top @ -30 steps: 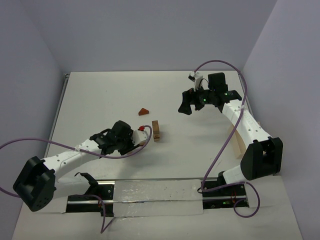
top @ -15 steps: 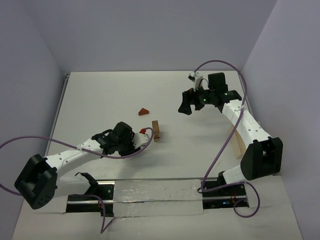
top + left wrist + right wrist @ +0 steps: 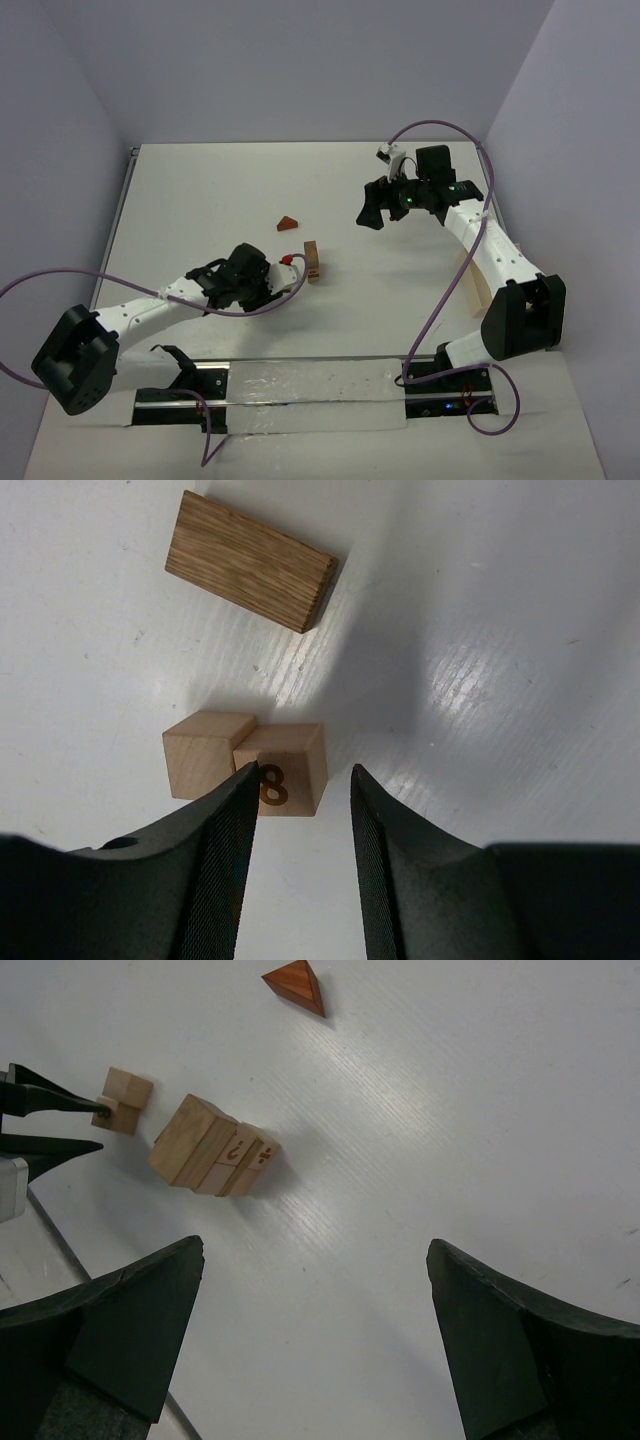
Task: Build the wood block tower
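The wood block tower is a short stack of tan blocks mid-table, its numbered sides showing in the right wrist view. In the left wrist view its brown-grained face lies further out. Two small tan cubes touch each other on the table, a plain one and one marked 8. My left gripper is low over the table, narrowly open, its tips just short of the 8 cube and nothing between them. My right gripper hangs high and wide open, holding nothing.
A reddish-brown triangular block lies beyond the stack, also in the right wrist view. A pale wooden tray stands on edge under the right arm at the table's right side.
My left gripper has crept slightly to the right toward the stack. The right arm has not moved.
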Motion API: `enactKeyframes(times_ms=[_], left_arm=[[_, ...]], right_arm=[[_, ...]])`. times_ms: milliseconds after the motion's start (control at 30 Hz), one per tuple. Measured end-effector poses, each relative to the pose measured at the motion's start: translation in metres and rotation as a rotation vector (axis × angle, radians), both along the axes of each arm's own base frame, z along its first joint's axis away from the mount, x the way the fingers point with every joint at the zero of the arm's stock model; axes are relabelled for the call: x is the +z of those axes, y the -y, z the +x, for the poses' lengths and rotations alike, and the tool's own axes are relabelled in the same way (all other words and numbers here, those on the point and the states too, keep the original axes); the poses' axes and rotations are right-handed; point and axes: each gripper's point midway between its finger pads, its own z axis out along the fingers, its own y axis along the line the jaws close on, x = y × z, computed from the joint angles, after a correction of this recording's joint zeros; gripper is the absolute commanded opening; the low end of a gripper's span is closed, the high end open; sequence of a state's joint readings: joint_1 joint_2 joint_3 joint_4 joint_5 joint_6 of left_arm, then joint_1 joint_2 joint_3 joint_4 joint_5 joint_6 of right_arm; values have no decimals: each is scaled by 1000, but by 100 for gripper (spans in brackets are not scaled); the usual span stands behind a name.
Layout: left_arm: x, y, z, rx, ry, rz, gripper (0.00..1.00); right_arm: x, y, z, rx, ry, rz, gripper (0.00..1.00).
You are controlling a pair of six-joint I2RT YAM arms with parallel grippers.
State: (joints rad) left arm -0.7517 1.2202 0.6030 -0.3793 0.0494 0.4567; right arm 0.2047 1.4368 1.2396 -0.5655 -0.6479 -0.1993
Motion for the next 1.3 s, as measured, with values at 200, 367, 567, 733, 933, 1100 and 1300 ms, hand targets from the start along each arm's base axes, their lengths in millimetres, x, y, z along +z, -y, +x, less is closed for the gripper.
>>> enactKeyframes(times_ms=[200, 367, 567, 733, 933, 1100, 1300], left_arm=[[0, 0, 3, -1, 13, 4, 48], [0, -1, 3, -12, 18, 11, 48], [-1, -2, 2, -19, 23, 15, 51], [0, -5, 2, -18, 20, 17, 69], [16, -8, -14, -24, -43, -28, 99], [76, 10, 1, 13, -3, -176, 99], [107, 1, 25, 147, 33, -271, 99]], right_arm=[[0, 0, 0, 0, 0, 0, 100], [0, 0, 0, 0, 0, 0, 100], [0, 0, 0, 0, 0, 0, 100], [0, 0, 0, 0, 0, 0, 100], [0, 0, 0, 0, 0, 0, 100], [0, 0, 0, 0, -1, 0, 100], [0, -1, -1, 3, -2, 2, 100]])
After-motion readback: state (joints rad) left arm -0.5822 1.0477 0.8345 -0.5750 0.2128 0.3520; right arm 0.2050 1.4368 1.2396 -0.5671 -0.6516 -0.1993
